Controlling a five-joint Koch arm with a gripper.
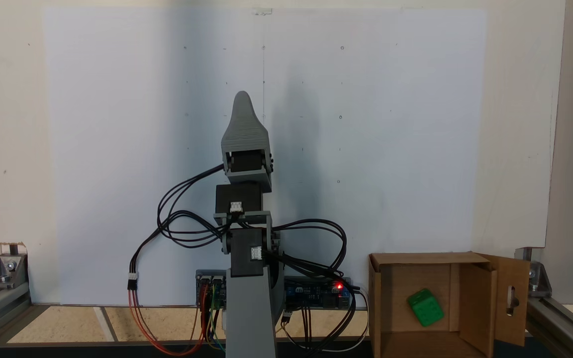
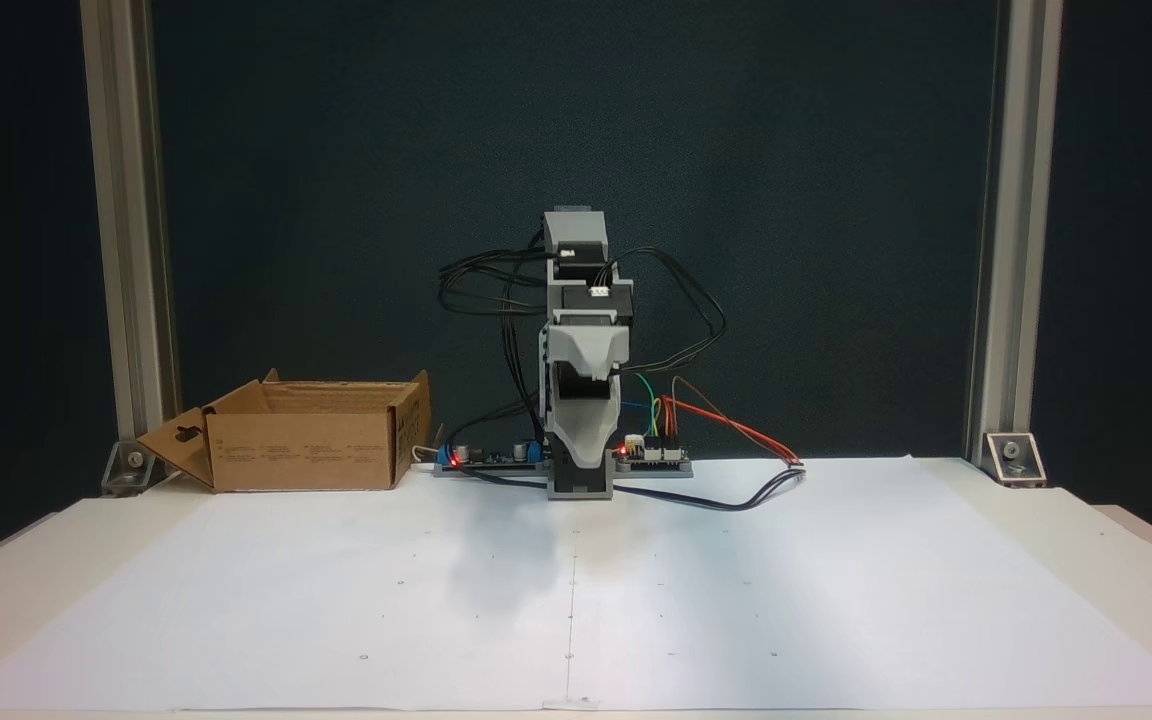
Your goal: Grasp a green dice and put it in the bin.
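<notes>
The green dice (image 1: 426, 307) lies inside the bin (image 1: 383, 298), a brown cardboard box with open flaps, one with a slot cutout. In a fixed view the bin (image 2: 301, 450) stands left of the arm's base, and its walls hide the dice. The arm is folded up over its base, well apart from the bin. My gripper (image 1: 243, 101) is a grey tapered shape; its jaws lie one behind the other, so only one tip shows. From the front the gripper (image 2: 582, 462) points down in front of the base, with nothing seen in it.
A large white paper sheet (image 2: 576, 590) covers the table in front of the arm. Controller boards (image 2: 651, 455) with red lights and loose cables (image 2: 736, 500) sit beside the base. Aluminium frame posts (image 2: 994, 230) stand at the table's corners.
</notes>
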